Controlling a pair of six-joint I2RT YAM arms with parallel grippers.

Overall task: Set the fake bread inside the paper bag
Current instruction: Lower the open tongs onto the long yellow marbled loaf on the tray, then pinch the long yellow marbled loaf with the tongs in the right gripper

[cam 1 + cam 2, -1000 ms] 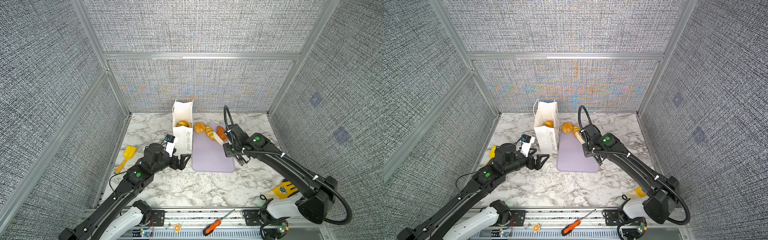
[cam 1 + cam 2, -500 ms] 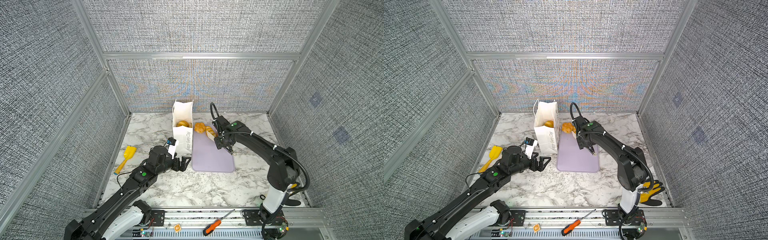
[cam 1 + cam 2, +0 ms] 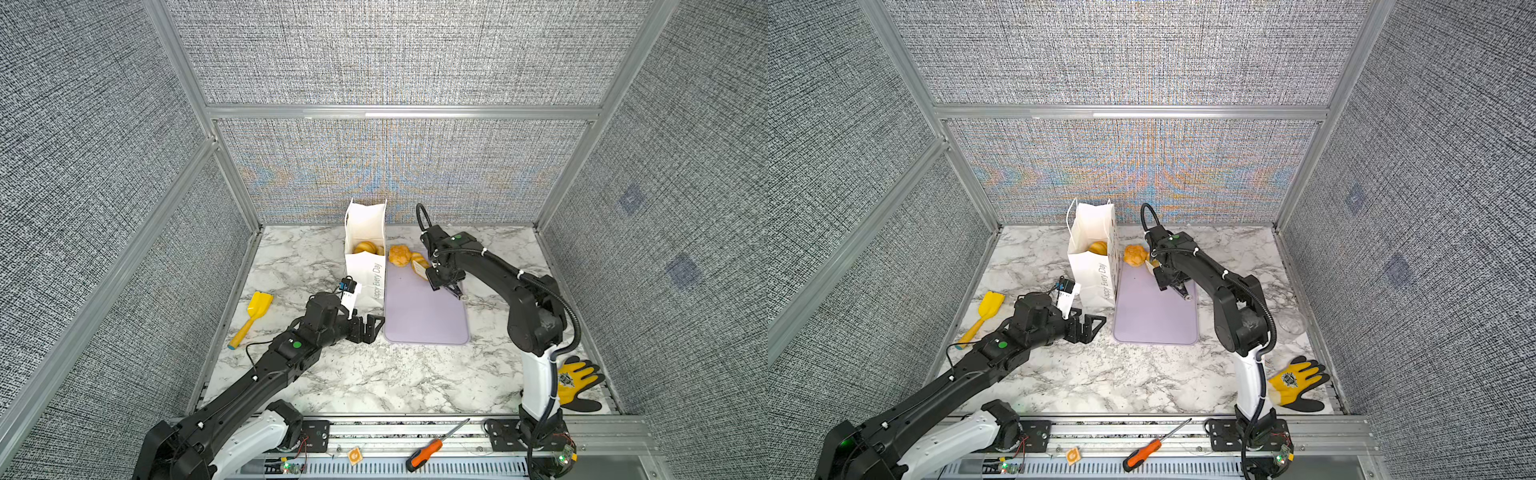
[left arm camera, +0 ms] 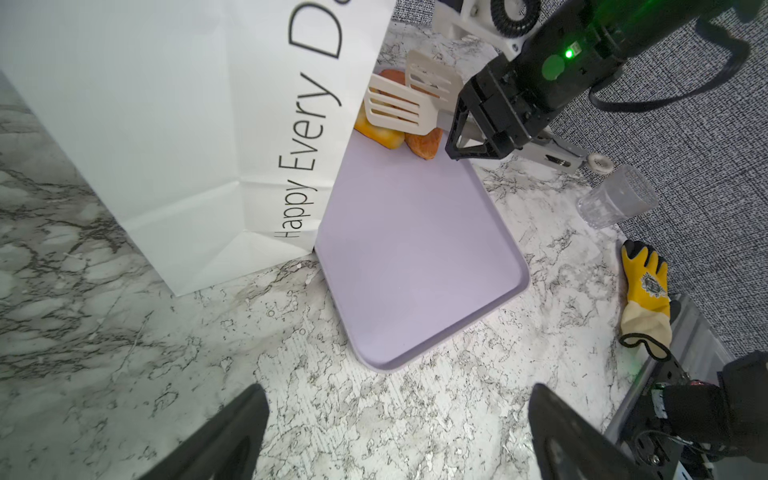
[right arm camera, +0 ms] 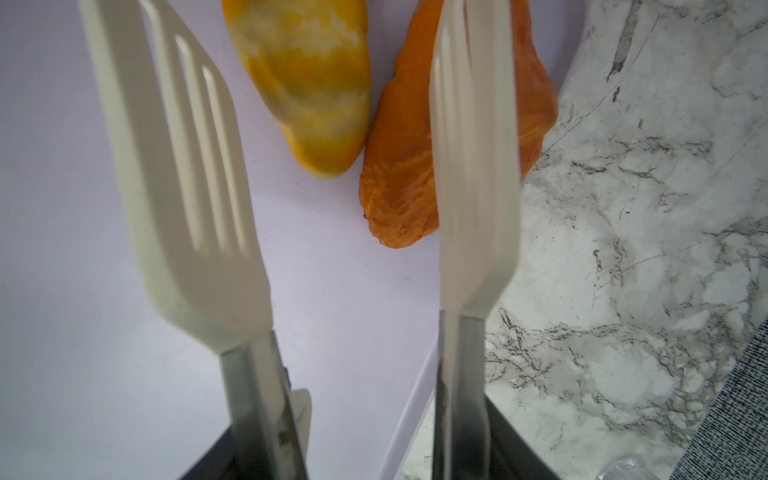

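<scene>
Since the right pincer (image 3: 444, 280), clamped on the tongs (image 4: 401, 106), has swung over the yellow croissant (image 5: 307, 83) on the tray (image 3: 424, 320), upper centre of frame near the paper bag (image 3: 365, 276), next pickup looks imminent; left pincer (image 3: 370, 328) gapes wide.

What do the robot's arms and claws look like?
Black jointed segments rise from white bases, each with a green dot. The left arm trails a thin black wire; the right arm carries a thick looping hose. The left gripper and right gripper have black, open-framed triangular fingers.
</scene>
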